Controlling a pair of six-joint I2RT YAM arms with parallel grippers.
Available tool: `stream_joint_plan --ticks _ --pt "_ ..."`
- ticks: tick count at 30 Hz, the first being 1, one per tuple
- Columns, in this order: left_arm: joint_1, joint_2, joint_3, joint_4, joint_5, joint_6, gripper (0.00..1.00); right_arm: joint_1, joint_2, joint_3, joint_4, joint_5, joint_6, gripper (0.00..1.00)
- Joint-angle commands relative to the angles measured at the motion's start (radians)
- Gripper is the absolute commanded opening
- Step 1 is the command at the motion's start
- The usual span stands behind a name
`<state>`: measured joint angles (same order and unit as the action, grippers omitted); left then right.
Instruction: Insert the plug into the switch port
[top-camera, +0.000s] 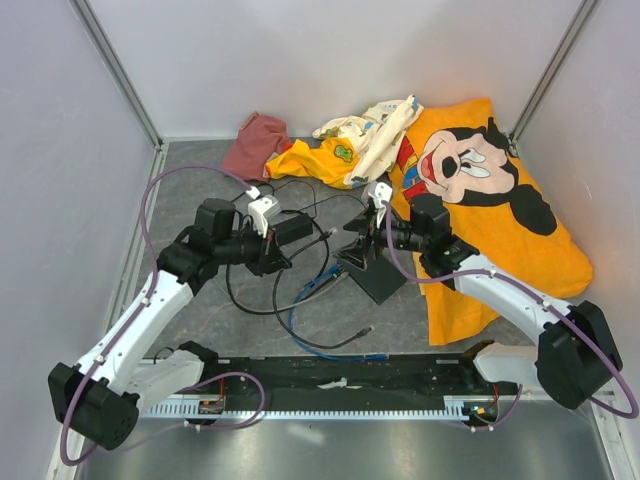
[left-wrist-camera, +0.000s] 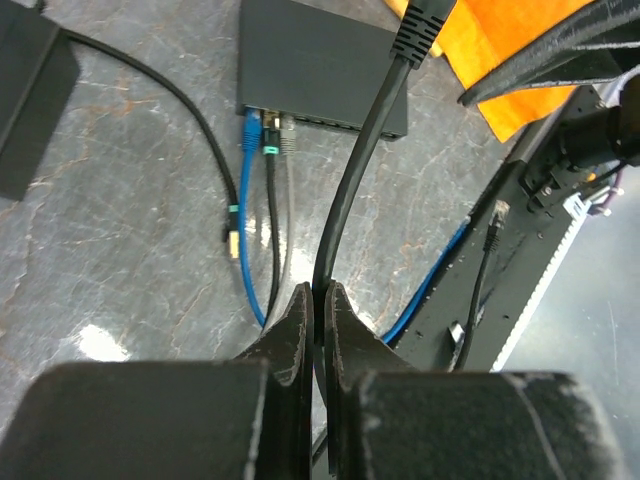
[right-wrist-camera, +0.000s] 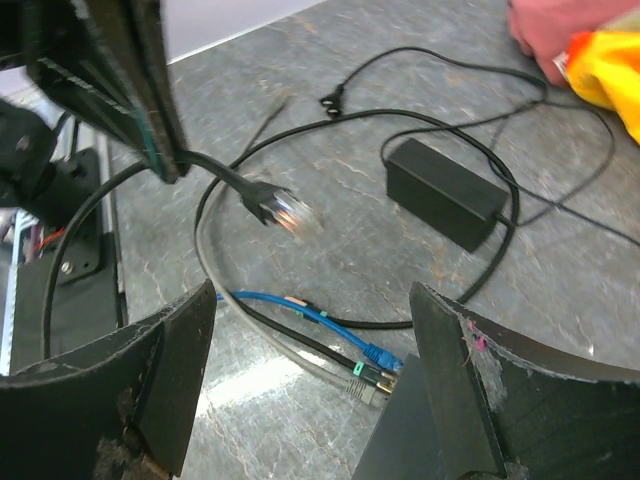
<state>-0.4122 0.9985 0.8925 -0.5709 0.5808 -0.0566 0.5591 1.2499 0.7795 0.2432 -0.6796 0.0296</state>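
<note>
One risk: left end effector (left-wrist-camera: 317, 295) is clenching a black cable (left-wrist-camera: 350, 190) while the plug (left-wrist-camera: 250, 130) is in the air, clear of the switch (left-wrist-camera: 320, 60) port; right end effector (right-wrist-camera: 312, 295) is hanging open. Swinging that cable could be pulling the plug farther from the port.

ENCLOSURE | back wall (top-camera: 330, 50) and side panels (top-camera: 50, 150) are finished in plain white | corners are framed by aluminium struts (top-camera: 115, 70) | tabletop (top-camera: 180, 185) is surfaced in grey marbled material | overhead glare (left-wrist-camera: 100, 340) is reflected
</note>
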Motion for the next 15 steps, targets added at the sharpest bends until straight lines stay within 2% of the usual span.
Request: stream_joint_plan --ticks 1,10,13,15 --pt "-0.028 0.015 0.016 0.028 0.054 -0.012 0.02 -0.002 -0.027 0.027 -0.018 -0.127 -0.114 0.85" --pt "-0.076 0.034 0.031 -0.007 0.030 0.030 0.02 -0.001 0.019 0.092 -0.064 -0.178 -0.134 0.77" --pt "-0.082 0.034 0.033 -0.018 0.025 0.043 0.02 -0.002 0.020 0.102 -0.079 -0.205 -0.137 0.71" --pt "-0.085 0.035 0.034 -0.020 0.024 0.046 0.02 -0.001 0.023 0.106 -0.087 -0.213 -0.143 0.63"
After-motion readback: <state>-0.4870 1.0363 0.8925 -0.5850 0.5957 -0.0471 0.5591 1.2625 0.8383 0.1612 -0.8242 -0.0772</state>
